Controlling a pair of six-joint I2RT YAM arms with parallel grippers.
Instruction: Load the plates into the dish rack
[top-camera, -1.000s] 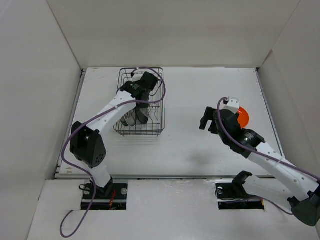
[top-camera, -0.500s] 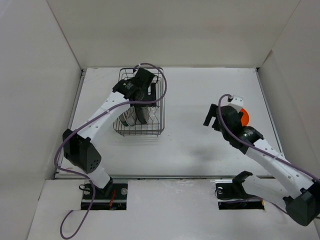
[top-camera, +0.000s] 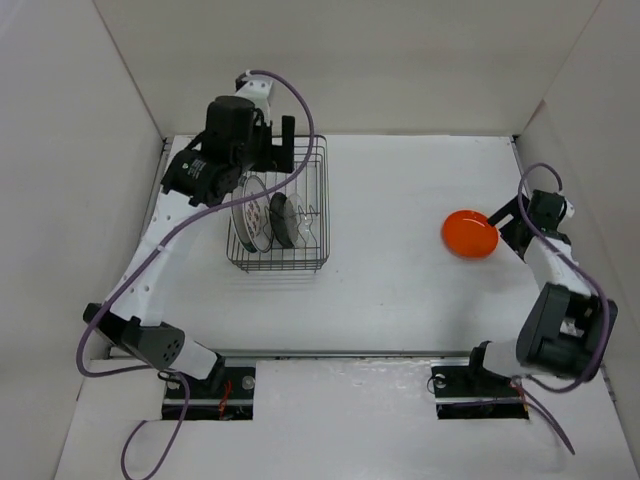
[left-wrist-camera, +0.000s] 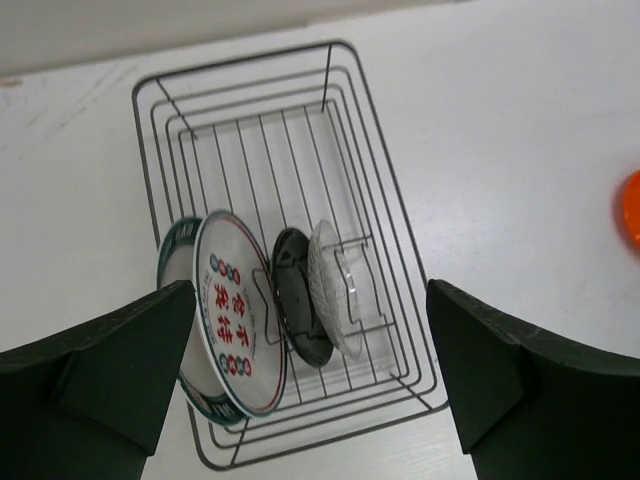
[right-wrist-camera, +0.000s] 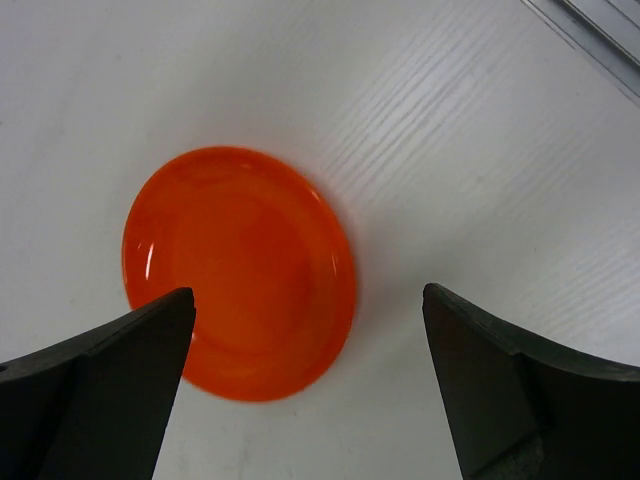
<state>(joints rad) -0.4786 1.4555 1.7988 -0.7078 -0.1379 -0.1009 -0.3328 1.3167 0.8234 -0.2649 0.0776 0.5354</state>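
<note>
1. Four plates stand on edge in the dish rack, below the wide-open left gripper and apart from it.
2. One orange plate lies flat on the table, under the wide-spread right gripper.

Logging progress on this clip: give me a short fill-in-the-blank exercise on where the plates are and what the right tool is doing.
1. The dish rack holds ____ plates standing on edge.
2. The plate lying flat on the table is ____.
3. The right tool above it is ____ and empty.
4. The clear glass plate stands beside the ____ plate.
Missing words: four; orange; open; black.
</note>
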